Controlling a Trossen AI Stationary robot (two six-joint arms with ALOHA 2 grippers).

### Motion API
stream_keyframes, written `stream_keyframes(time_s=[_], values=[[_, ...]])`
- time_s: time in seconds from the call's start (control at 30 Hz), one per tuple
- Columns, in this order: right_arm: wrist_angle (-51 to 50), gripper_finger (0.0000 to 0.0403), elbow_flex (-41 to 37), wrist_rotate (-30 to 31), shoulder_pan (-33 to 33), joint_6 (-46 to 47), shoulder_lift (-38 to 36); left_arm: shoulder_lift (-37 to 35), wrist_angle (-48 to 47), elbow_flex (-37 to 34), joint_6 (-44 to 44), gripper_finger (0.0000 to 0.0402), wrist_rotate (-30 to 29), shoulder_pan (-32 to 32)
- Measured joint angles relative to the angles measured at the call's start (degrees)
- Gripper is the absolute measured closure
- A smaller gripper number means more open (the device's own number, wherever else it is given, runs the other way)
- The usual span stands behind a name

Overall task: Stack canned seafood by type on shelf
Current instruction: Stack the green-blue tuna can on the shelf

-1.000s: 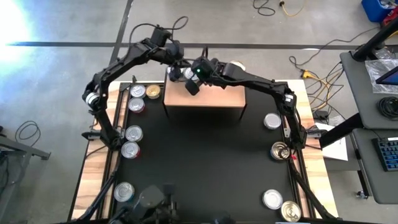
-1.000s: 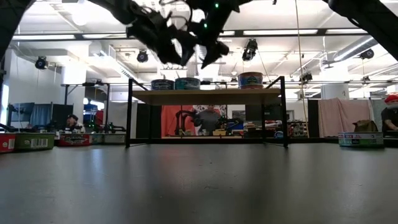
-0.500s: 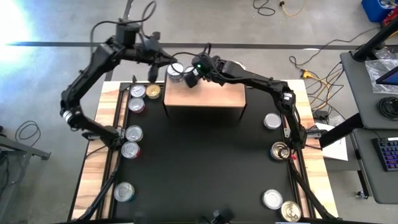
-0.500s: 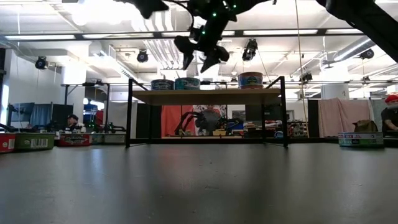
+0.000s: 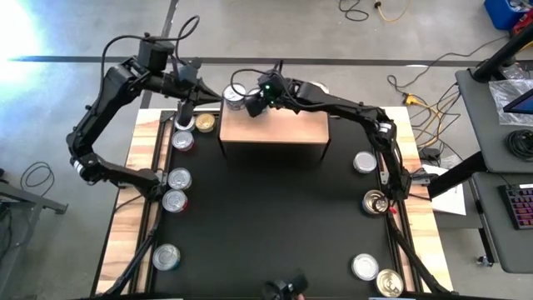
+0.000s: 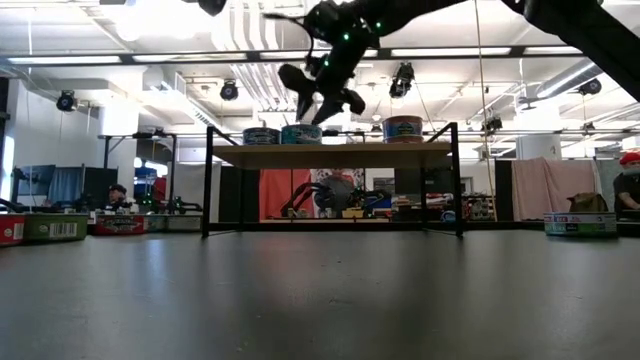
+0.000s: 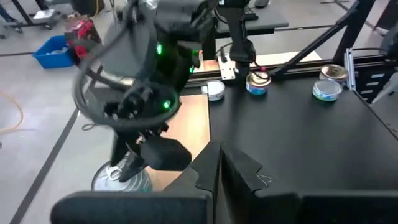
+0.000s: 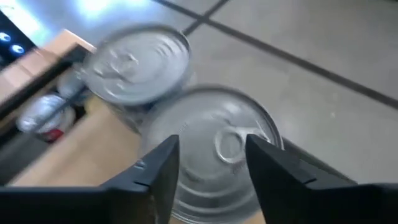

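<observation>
The shelf [image 5: 275, 133] stands at the table's far middle with three cans on its wood top: two side by side at its far left corner [image 5: 236, 94] [image 6: 301, 133] [image 6: 261, 135] and one at the far right [image 6: 403, 128]. My right gripper [image 8: 211, 142] [image 6: 315, 115] hovers open just above the pull-tab can [image 8: 217, 155] at that corner, with a finger over each side of its lid. My left gripper [image 5: 186, 107] [image 7: 221, 171] is shut and empty, raised over the loose cans [image 5: 204, 122] left of the shelf.
Loose cans lie along the table's left side [image 5: 179, 177] [image 5: 166, 257] and right side [image 5: 364, 162] [image 5: 375, 202] [image 5: 390, 283]. The black mat [image 5: 275, 225] in front of the shelf holds nothing. The arms reach in from the left and right sides.
My left gripper has drawn back from the shelf's far left corner toward the table's left edge and now hangs over the loose cans. My right gripper has shifted a little toward the far left corner of the shelf and come down closer to the cans there.
</observation>
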Motion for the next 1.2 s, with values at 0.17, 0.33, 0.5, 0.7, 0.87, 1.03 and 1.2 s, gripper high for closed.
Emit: stream_keyframes(time_s=[0.17, 0.33, 0.5, 0.7, 0.87, 1.03, 1.2], values=[[0.52, 0.0270, -1.87, 0.49, 0.07, -0.08, 0.00, -0.54, 0.04, 0.00, 0.15, 0.0401, -0.60, 0.05], [1.27, 0.0292, -1.94, 0.56, -0.18, -1.77, 0.26, -0.10, 0.05, 0.00, 0.09, 0.0401, -0.58, 0.03], [1.44, 0.0309, -2.00, 2.37, -0.57, -2.48, 0.35, -0.34, 0.01, 0.00, -1.59, 0.0401, -0.58, -0.32], [1.66, 0.0321, -2.05, 3.56, -1.03, -4.27, 0.38, -1.74, -3.17, 0.00, -1.92, 0.0401, -0.56, -2.51], [3.64, 0.0313, -2.52, 3.54, -1.52, -5.38, 0.46, -2.23, -6.96, 0.00, -2.02, 0.0401, -0.63, -4.15], [5.09, 0.0301, -3.56, 3.56, -1.96, -5.55, 0.48, -3.19, -9.77, -0.74, -3.25, 0.0401, -1.21, -7.04], [7.67, 0.0290, -4.19, 3.59, -1.86, -8.76, 0.46, -6.06, -7.23, -5.46, -6.44, 0.0401, -11.76, -11.27]])
